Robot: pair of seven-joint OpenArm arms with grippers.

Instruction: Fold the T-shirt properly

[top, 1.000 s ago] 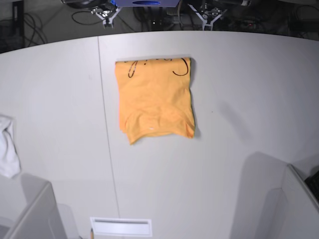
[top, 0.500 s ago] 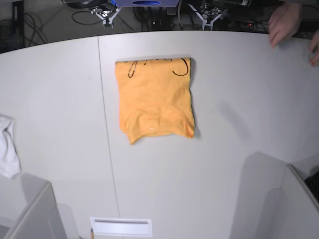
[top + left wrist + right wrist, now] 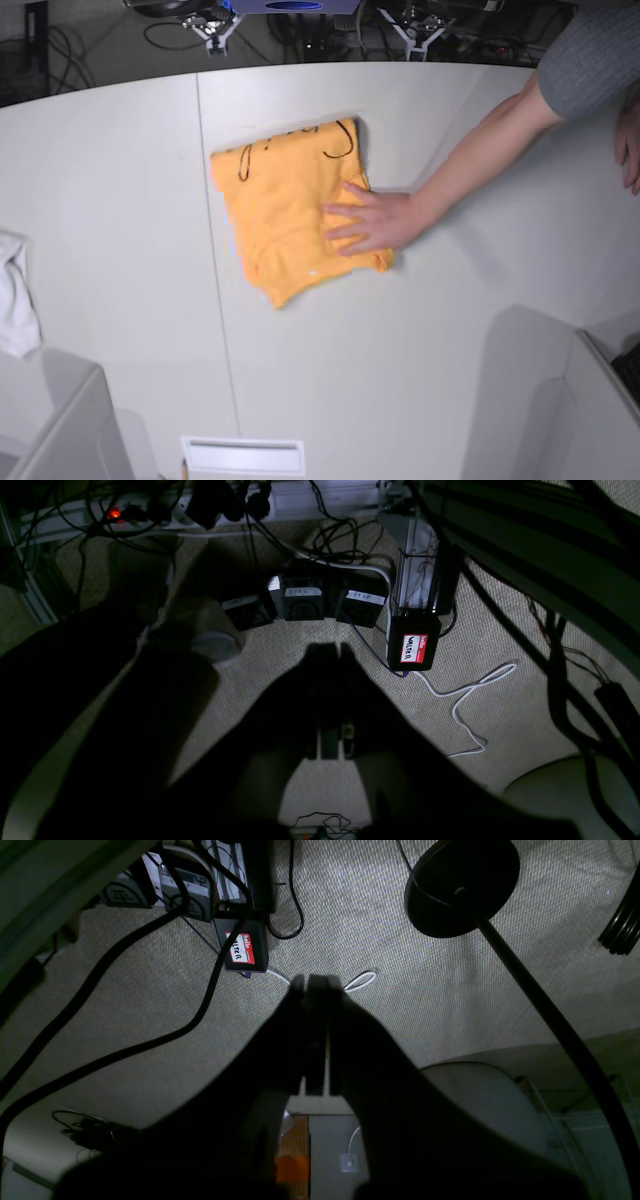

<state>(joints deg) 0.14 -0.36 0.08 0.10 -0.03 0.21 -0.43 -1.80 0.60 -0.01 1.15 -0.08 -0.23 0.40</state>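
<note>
Orange T-shirt [image 3: 285, 210] folded on table [image 3: 120, 200] | person's hand [image 3: 368, 220] on it | both claws closed, empty

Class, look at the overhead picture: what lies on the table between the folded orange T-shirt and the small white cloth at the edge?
Nothing: in the base view only bare grey table separates the orange T-shirt from the white cloth.

Both grippers, left gripper [image 3: 330, 652] and right gripper [image 3: 316, 982], appear as dark, tapering silhouettes.
</note>
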